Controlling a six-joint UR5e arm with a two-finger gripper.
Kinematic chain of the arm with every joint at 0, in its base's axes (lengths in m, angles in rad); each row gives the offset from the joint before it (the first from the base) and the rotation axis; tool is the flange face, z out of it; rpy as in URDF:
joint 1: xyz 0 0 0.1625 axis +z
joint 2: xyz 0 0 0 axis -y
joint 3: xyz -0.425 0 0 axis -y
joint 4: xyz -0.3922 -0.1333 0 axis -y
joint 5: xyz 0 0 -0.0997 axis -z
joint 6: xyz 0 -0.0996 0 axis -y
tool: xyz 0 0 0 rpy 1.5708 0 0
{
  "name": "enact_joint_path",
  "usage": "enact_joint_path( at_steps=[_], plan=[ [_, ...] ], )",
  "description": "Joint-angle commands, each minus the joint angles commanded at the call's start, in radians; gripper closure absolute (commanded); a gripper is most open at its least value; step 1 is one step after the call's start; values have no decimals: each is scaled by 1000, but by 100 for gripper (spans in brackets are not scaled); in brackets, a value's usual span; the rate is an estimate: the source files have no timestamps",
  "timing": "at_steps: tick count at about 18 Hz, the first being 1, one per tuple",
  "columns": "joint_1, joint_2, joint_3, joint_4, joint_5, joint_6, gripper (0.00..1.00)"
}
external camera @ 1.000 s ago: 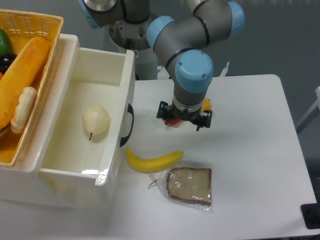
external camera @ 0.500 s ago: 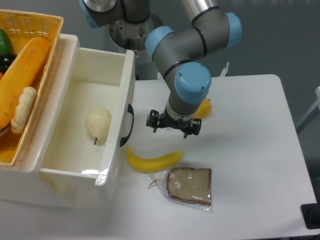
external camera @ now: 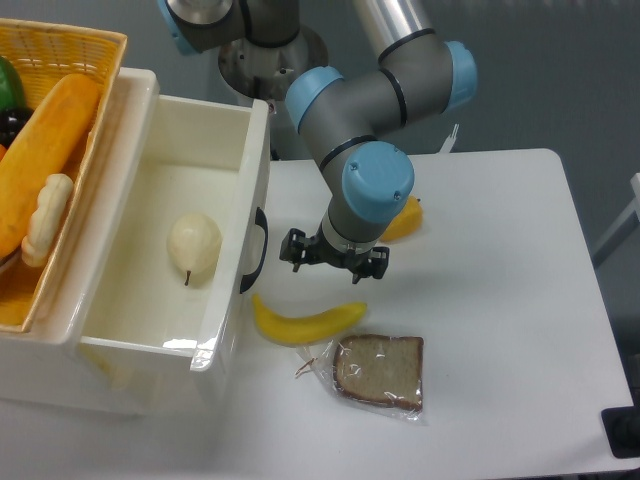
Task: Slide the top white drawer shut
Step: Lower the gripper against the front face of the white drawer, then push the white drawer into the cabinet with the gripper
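Observation:
The top white drawer (external camera: 262, 160) stands pulled out to the right, open at the top, with a pale pear (external camera: 193, 243) lying inside it. Its black curved handle (external camera: 259, 250) sits on the front panel, facing the table. My gripper (external camera: 335, 257) points straight down just right of that handle, a short gap away, and above the banana. The black fingers show below the blue wrist, tips included. I see nothing held in it.
A banana (external camera: 305, 322) lies on the table right beside the drawer front. A bagged bread slice (external camera: 380, 370) lies in front of it. An orange fruit piece (external camera: 403, 220) peeks out behind the wrist. A yellow wicker basket (external camera: 60, 50) of food sits on the cabinet at left.
The gripper has moved left and toward the table's front, closing in on the drawer handle. The pear shifted slightly inside the drawer. The drawer itself has stayed put.

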Motion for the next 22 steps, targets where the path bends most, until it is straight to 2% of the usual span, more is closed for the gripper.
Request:
enact_joint_path(
  at_steps=[13,22],
  plan=[
    [-6,17,-3,-31,-54,2,0],
    [-41,32,0,-46,-78,0,0]
  ],
)
